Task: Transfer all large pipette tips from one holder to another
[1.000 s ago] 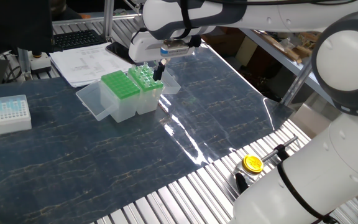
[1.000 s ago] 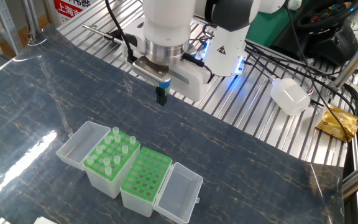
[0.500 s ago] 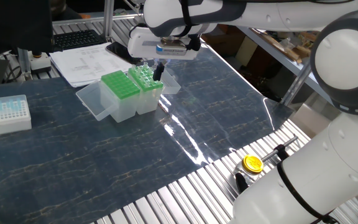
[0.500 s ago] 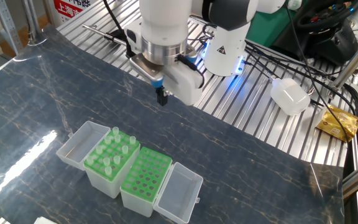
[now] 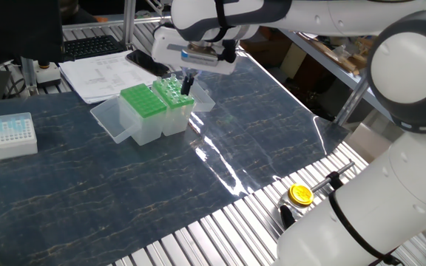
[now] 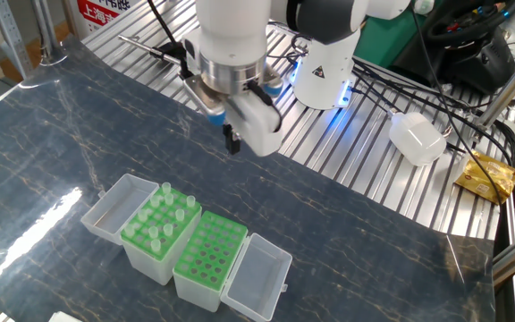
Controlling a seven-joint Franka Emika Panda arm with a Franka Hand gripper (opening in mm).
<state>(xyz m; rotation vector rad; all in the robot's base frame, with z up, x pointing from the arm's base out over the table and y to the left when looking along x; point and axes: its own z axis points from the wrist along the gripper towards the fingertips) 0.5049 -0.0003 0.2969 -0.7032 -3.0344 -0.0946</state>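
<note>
Since a second ago my wrist has turned about its axis while my tool (image 6: pixel 232 141) stayed at about the same height above the counter (image 6: pixel 79 143), the two racks unmoved. In the other fixed view, the tool hangs above and behind the racks, touching nothing; its fingers look close together and hold nothing, though I cannot tell the gap for sure. The large pipette tips (image 6: pixel 163 216) stand upright in the left green-topped holder (image 6: pixel 155 237), collars up, scattered over its holes. The second holder (image 6: pixel 206 259) sits touching it on the right, its holes bare. Both have clear lids folded outward.

In one fixed view, my tool (image 5: pixel 186 83) hovers just above the far rack where the tips (image 5: pixel 170 88) stand. A small white box (image 5: pixel 7 135) sits well apart at the left edge, and a yellow cap (image 5: pixel 299 194) lies on the metal slats.
</note>
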